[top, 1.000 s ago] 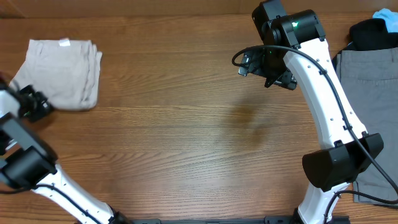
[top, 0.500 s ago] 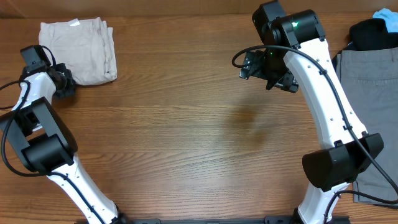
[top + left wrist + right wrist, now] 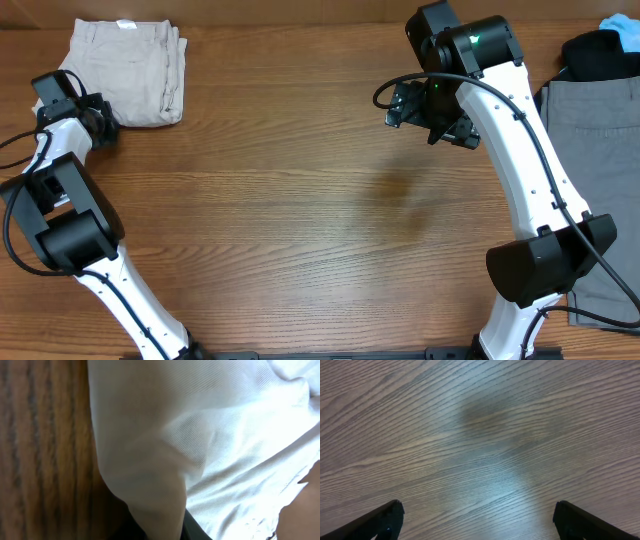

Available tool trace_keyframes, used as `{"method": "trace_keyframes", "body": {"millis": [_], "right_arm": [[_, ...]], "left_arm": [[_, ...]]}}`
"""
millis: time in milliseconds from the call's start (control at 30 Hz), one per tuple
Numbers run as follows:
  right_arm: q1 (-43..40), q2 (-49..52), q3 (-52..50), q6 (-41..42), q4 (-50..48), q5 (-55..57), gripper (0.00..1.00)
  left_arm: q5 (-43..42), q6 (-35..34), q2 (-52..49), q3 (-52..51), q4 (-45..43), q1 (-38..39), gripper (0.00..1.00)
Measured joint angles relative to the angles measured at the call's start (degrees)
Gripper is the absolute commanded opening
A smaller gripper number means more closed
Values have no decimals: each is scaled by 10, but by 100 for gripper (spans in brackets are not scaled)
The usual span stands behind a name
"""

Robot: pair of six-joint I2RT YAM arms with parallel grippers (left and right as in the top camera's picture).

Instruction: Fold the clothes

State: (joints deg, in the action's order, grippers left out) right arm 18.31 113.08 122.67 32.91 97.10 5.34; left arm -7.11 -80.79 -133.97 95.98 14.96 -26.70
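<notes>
Left gripper (image 3: 100, 128) sits at the near-left corner of the folded shorts (image 3: 125, 72). Its wrist view is filled with cloth, so I cannot tell whether the jaws are apart or together. The shorts lie in the far-left corner of the table (image 3: 300, 230), waistband close to the far edge. A broad stretch of wood runs rightward to the right gripper (image 3: 479, 512), which hangs above it with jaws wide apart, holding nothing. Gray cloth (image 3: 590, 150) lies along the right edge.

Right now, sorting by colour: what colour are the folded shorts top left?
Shorts: pale beige, clearest in the overhead view.
</notes>
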Motion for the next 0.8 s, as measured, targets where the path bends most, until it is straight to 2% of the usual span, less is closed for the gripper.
{"method": "trace_keyframes", "body": {"millis": [133,233,267,300,333,367,533,800], "right_arm": [[0,0,0,0,0,0,100],[0,0,0,0,0,0,100],[0,0,0,0,0,0,100],[0,0,0,0,0,0,100],[0,0,0,0,0,0,100],[0,0,0,0,0,0,100],[0,0,0,0,0,0,100],[0,0,0,0,0,0,100]], "left_arm": [[-2,3,0,0,-9,0,37],[-6,4,0,2,-14,0,49],[-8,5,0,3,-15,0,60],[-10,8,0,4,-16,0,82],[-14,13,0,5,-21,0,96],[-19,20,0,9,-22,0,100],[-52,62,6,21,-2,-1,100],[-88,107,34,19,135,-13,100]]}}
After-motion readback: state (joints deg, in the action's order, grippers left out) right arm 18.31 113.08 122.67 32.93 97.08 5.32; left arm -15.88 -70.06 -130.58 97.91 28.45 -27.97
